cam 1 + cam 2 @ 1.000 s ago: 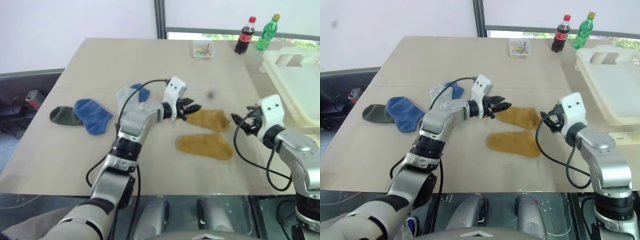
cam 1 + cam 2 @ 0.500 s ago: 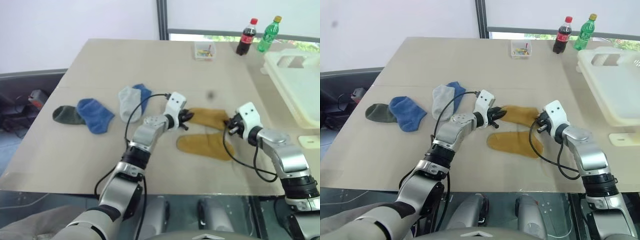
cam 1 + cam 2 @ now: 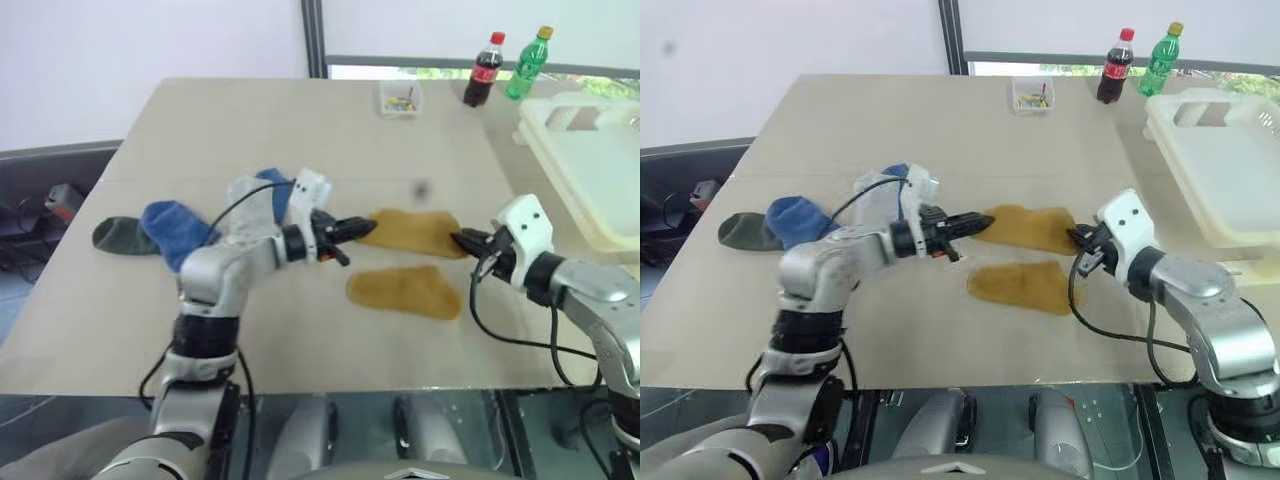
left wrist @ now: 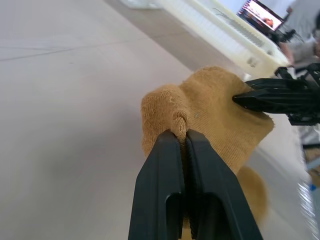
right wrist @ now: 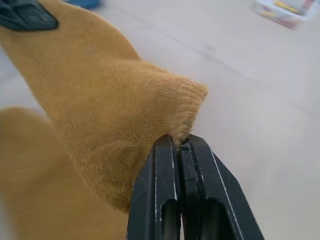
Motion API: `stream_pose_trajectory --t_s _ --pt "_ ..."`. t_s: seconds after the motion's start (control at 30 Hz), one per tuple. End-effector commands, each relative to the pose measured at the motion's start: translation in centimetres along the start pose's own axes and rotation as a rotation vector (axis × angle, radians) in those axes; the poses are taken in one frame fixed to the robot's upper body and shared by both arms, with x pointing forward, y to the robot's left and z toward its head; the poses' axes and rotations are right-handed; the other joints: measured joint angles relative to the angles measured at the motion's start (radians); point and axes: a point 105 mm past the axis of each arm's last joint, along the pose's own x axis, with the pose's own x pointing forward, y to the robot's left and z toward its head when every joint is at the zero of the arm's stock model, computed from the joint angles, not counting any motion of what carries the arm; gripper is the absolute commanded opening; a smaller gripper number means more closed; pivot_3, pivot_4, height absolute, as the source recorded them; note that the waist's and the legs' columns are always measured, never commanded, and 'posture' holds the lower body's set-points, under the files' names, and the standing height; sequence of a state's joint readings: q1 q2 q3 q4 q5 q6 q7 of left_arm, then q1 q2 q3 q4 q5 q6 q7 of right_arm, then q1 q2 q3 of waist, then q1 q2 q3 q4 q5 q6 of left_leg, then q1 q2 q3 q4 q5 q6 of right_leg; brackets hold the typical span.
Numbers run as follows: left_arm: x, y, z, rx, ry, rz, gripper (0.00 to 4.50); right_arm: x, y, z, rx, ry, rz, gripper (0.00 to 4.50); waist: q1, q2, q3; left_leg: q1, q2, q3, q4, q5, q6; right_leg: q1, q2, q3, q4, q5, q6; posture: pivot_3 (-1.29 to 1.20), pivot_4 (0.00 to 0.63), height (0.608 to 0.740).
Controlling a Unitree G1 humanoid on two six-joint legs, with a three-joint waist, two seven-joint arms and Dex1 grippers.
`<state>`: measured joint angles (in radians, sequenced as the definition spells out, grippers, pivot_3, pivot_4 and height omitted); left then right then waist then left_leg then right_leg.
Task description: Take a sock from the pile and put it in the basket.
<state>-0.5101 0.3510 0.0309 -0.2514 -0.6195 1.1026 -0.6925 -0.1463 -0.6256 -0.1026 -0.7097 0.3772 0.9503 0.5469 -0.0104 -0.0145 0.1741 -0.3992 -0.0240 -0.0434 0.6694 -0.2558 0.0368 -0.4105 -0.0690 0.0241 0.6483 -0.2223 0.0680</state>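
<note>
A mustard-yellow sock (image 3: 412, 229) hangs stretched a little above the table between my two grippers. My left gripper (image 3: 358, 229) is shut on its left end, seen pinched in the left wrist view (image 4: 182, 134). My right gripper (image 3: 463, 240) is shut on the cuff at its right end (image 5: 181, 142). A second mustard sock (image 3: 405, 292) lies flat just below. The rest of the pile lies to the left: a blue sock (image 3: 168, 224), a dark green one (image 3: 116, 235) and a grey-white one (image 3: 248, 190) over another blue one. The cream-white basket (image 3: 585, 170) stands at the right edge.
At the table's far side stand a small clear plastic box (image 3: 400, 98), a cola bottle (image 3: 482, 70) and a green bottle (image 3: 528, 63). A small grey-and-red box and clutter lie off the table's left edge.
Both grippers have shut on the ends of the upper mustard sock and stretched it between them, lifting it slightly off the table.
</note>
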Motion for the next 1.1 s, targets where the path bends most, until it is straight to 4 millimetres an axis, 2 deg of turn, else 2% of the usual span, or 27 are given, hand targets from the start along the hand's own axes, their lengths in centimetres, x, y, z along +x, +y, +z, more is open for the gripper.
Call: stream_pose_trajectory --t_s 0.03,0.17,0.27,0.53,0.73,0.83,1.0,1.1 --pt "-0.6 -1.9 -0.4 0.017 0.023 -0.033 0.04 -1.4 0.5 0.1 -0.012 0.014 -0.033 0.0 0.003 0.0 0.0 0.0 0.0 0.0 0.0 0.0 0.0 0.0 0.0 -0.001 0.0 0.0 0.0 0.0 0.15 0.74" --pt "-0.9 -2.0 -2.8 0.053 0.085 0.009 0.04 -1.7 0.9 -1.6 -0.007 0.074 -0.066 0.0 0.001 0.0 0.0 0.0 0.0 0.0 0.001 0.0 0.0 0.0 0.0 0.0 0.0 0.0 0.0 0.0 0.15 0.74" --pt "-0.3 -0.9 -3.9 0.083 0.096 0.078 0.04 -1.6 0.8 -2.4 -0.017 0.093 -0.102 0.0 0.001 0.0 0.0 0.0 0.0 0.001 0.001 0.0 0.0 0.0 0.0 0.0 0.0 0.0 0.0 0.0 0.15 0.74" --pt "0.6 -0.4 -4.0 0.106 0.072 0.109 0.04 -1.2 0.5 -2.9 -0.037 0.085 -0.159 0.0 0.001 0.0 0.0 0.0 0.0 0.002 0.001 0.0 0.0 0.0 0.0 0.001 -0.001 0.0 0.0 0.0 0.15 0.74" --pt "0.5 0.0 -5.0 0.147 0.124 0.118 0.04 -0.9 1.4 -4.2 -0.054 0.125 -0.124 0.0 0.001 0.0 0.0 0.0 0.0 0.002 0.001 0.0 0.0 0.0 0.0 0.001 -0.001 0.0 0.0 0.0 0.15 0.74" --pt "0.5 0.0 -4.4 0.185 0.112 0.116 0.04 -0.7 2.0 -4.3 -0.059 0.122 -0.118 0.0 0.002 -0.001 0.0 0.0 0.0 0.002 0.001 0.0 0.0 0.0 0.0 0.001 -0.001 0.0 0.0 0.0 0.15 0.74" --pt "-0.6 0.5 -1.9 0.241 0.077 0.098 0.04 -0.9 2.3 -3.0 -0.063 0.077 -0.142 0.0 0.001 -0.001 0.0 0.0 0.0 0.002 0.001 0.0 0.0 0.0 0.001 0.0 -0.002 0.0 0.0 0.0 0.15 0.74" --pt "-0.7 0.9 -1.6 0.264 0.084 0.089 0.04 -0.7 2.7 -2.9 -0.058 0.071 -0.143 0.0 0.001 -0.001 0.0 0.0 0.0 0.001 0.001 0.0 0.0 0.0 0.001 0.0 -0.002 0.0 0.0 0.0 0.15 0.74"
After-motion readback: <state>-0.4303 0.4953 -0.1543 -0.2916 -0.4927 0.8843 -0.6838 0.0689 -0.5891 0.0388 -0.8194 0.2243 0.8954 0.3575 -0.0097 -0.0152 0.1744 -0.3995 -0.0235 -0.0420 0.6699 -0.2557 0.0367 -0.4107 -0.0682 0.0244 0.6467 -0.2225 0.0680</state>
